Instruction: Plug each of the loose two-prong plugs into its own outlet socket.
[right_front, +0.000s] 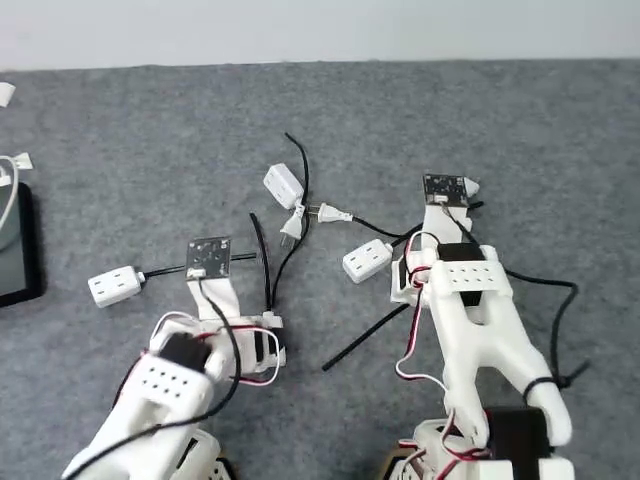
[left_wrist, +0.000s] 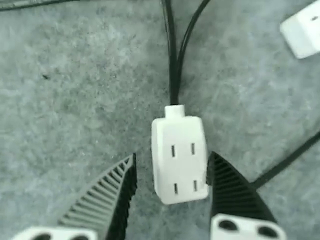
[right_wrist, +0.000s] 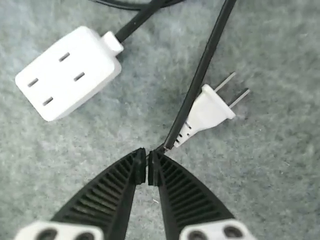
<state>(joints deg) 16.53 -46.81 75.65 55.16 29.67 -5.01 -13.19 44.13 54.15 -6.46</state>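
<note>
My left gripper (left_wrist: 172, 160) is open, low over the grey mat, with a white outlet block (left_wrist: 179, 155) lying between its fingers (left_wrist: 112, 192); the block's slots face up and its black cord runs away from me. My right gripper (right_wrist: 148, 155) is shut, its tips touching a black cord (right_wrist: 200, 75) just behind a white two-prong plug (right_wrist: 207, 111), and nothing is held. Another outlet block (right_wrist: 67, 72) lies beside that plug. In the high view two loose plugs (right_front: 291, 228) (right_front: 335, 213) lie mid-table between outlet blocks (right_front: 283, 185) (right_front: 367, 260).
A further outlet block (right_front: 115, 286) lies left of the left arm (right_front: 170, 380). Black cords cross the mat between both arms and loop to the right of the right arm (right_front: 470, 300). A dark tablet-like slab (right_front: 15, 245) sits at the left edge.
</note>
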